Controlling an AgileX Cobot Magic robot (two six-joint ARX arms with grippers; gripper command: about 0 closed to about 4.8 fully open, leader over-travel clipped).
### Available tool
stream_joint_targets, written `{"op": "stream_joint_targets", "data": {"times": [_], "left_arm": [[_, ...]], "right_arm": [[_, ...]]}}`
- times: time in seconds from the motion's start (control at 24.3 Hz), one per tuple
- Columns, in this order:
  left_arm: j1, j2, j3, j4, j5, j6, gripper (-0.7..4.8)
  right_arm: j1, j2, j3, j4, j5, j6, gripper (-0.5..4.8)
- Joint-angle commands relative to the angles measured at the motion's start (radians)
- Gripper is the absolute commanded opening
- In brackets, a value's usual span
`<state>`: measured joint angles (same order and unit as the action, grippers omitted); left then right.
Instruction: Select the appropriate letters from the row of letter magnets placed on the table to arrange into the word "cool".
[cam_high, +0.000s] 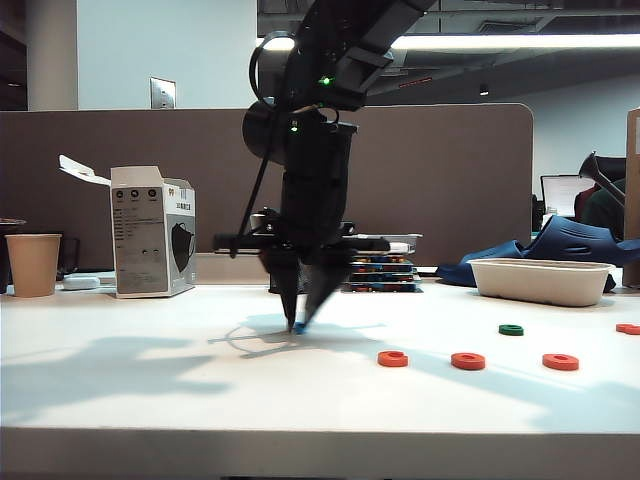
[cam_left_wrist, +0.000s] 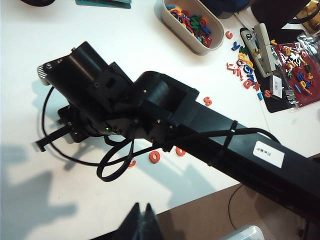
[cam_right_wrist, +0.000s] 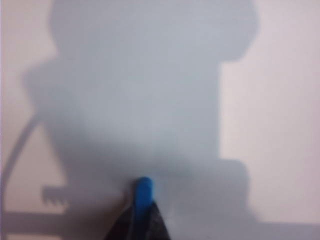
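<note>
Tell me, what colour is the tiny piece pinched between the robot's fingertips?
Blue. The right gripper is shut on the blue bar; the right wrist view shows it best.

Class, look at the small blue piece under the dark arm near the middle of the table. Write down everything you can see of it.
The blue bar is a small, straight, smooth piece with a rounded end, plastic by its look. In the right wrist view it is pinched between the closed dark fingertips of the right hand, with its rounded end sticking out past them. In the exterior view only a speck of blue shows at those tips, low at the white table, left of the red-orange rings. Whether it touches the table cannot be told.
</note>
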<state>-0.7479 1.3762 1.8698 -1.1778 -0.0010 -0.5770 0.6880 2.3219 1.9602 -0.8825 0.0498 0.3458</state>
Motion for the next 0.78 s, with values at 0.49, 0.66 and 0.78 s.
{"op": "stream_joint_targets", "data": {"times": [0.49,0.66,0.78], "left_arm": [[0.001,-0.003,0.003,0.013,-0.002,0.001,-0.04],[0.001,-0.003,0.003,0.013,-0.003,0.001,-0.04],[0.001,-0.003,0.003,0.013,-0.003,0.001,-0.04]], "right_arm": [[-0.029,-0.053,0.050,-0.154,0.074,-0.072,-0.05],[-0.072,-0.136,0.050,-0.198,0.112,-0.111,-0.05],[-0.132,-0.216,0.050,-0.293,0.159,-0.139,-0.05]]}}
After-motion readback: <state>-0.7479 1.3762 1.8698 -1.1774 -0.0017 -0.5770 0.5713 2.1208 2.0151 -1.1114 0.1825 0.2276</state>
